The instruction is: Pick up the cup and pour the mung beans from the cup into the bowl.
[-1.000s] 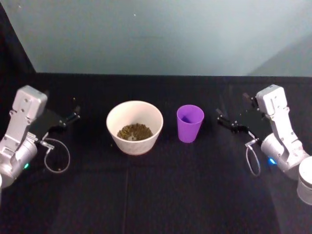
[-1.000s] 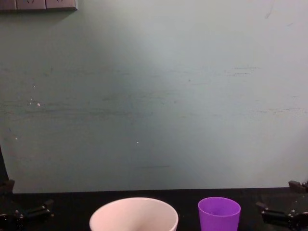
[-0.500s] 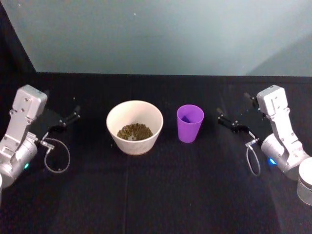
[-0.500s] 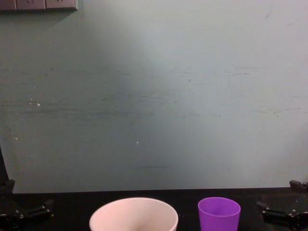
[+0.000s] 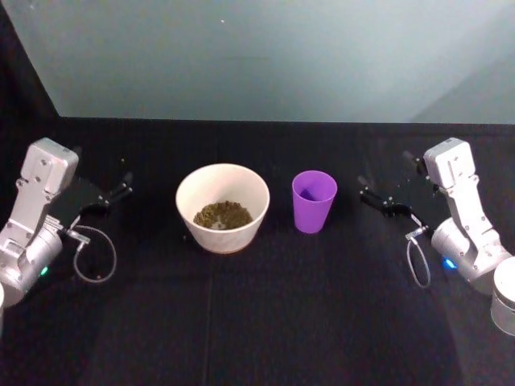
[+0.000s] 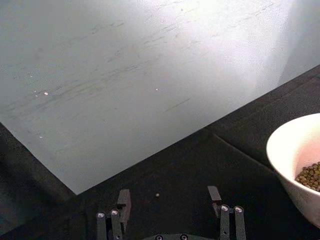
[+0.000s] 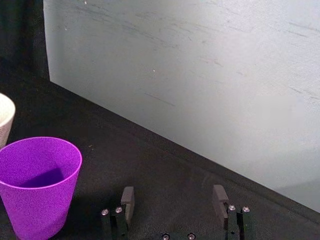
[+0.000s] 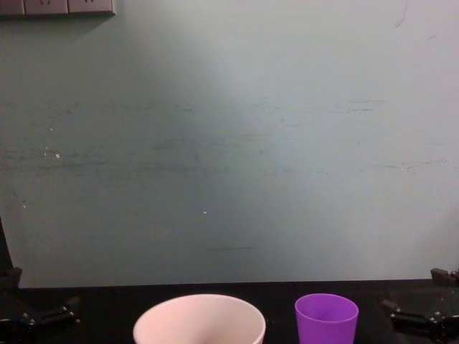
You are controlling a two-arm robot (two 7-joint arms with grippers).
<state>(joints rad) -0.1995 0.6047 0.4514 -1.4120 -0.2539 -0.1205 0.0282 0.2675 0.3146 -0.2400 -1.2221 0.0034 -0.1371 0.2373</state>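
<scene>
The purple cup [image 5: 314, 201] stands upright on the black table, just right of the off-white bowl [image 5: 222, 207]. A heap of brownish mung beans [image 5: 223, 215] lies in the bowl's bottom. The cup's inside [image 7: 42, 167] looks plain purple. My right gripper [image 5: 391, 182] hovers open a short way right of the cup, apart from it; the right wrist view shows the right gripper [image 7: 173, 198] with spread fingers and the cup [image 7: 37, 185] off to one side. My left gripper [image 5: 121, 178] is open left of the bowl, and the left wrist view shows the left gripper [image 6: 169, 198] with the bowl's rim [image 6: 285, 142] nearby.
A pale teal wall [image 5: 257, 56] closes off the back of the black table [image 5: 265, 305]. Looped cables hang from both wrists [image 5: 95, 257] [image 5: 418, 261]. In the chest view the bowl [image 8: 199, 319] and the cup [image 8: 326, 319] sit along the bottom edge.
</scene>
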